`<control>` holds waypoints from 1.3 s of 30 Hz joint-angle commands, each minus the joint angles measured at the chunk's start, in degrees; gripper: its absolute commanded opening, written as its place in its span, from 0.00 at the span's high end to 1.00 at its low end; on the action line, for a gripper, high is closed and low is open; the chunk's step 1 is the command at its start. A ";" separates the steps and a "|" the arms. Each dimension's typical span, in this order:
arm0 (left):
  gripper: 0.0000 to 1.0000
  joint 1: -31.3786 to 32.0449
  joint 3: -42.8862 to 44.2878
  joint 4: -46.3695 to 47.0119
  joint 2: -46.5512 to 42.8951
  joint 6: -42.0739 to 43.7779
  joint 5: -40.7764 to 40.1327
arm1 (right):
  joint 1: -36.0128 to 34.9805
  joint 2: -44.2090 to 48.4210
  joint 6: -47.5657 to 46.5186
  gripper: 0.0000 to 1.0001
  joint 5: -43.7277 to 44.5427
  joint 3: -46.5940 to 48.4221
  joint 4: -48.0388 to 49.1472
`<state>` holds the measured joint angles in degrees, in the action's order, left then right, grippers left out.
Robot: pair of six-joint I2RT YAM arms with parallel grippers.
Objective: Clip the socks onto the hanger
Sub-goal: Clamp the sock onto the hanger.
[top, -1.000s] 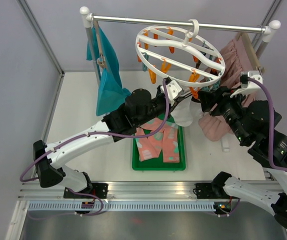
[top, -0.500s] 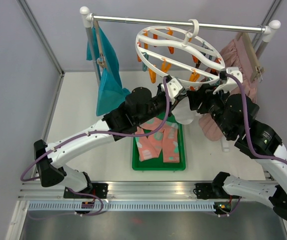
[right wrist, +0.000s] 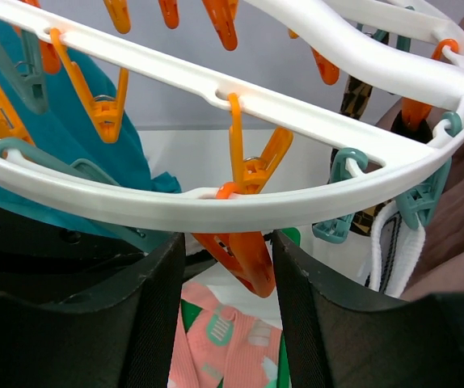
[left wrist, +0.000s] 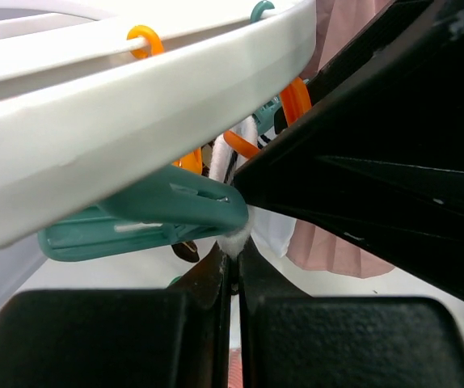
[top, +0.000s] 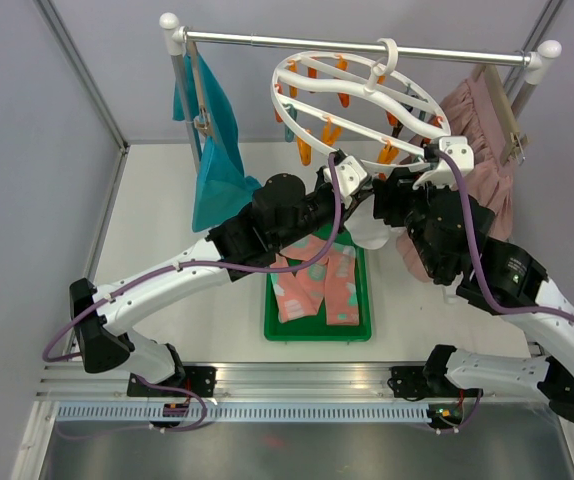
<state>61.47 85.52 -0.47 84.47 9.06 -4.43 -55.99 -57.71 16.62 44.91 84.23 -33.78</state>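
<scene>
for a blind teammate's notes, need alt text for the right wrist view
An orange clip hanging from the white round hanger sits between the two dark fingers of the open right tool. Pink patterned socks lie in a green tray below.

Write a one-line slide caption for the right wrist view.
Right end effector open, fingers flanking an orange clip on the white hanger, pink socks below.

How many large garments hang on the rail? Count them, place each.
2. A teal garment at the rail's left end; a dusty-pink skirt at its right end, partly behind the right arm. Nothing more shows.
</scene>
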 commanded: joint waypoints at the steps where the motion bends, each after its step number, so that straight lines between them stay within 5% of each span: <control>1: 0.98 0.05 2.38 0.82 -0.18 0.43 0.56 | -0.96 -0.47 -1.33 0.47 6.59 1.65 1.70; 16: 0.98 0.05 1.94 0.82 -0.71 0.52 1.17 | -5.36 -2.49 -3.26 0.64 15.73 1.99 3.19; 25: 0.98 -0.04 1.50 1.00 -0.97 0.70 0.56 | -6.42 -0.65 -1.77 0.52 14.69 3.05 0.48; 39: 0.98 0.14 0.79 3.72 -0.71 -0.18 0.38 | -6.50 -4.33 1.22 0.48 13.72 9.55 -6.38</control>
<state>61.47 85.52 0.19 84.47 9.06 -4.38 -62.13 -60.51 16.80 58.74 91.00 -37.26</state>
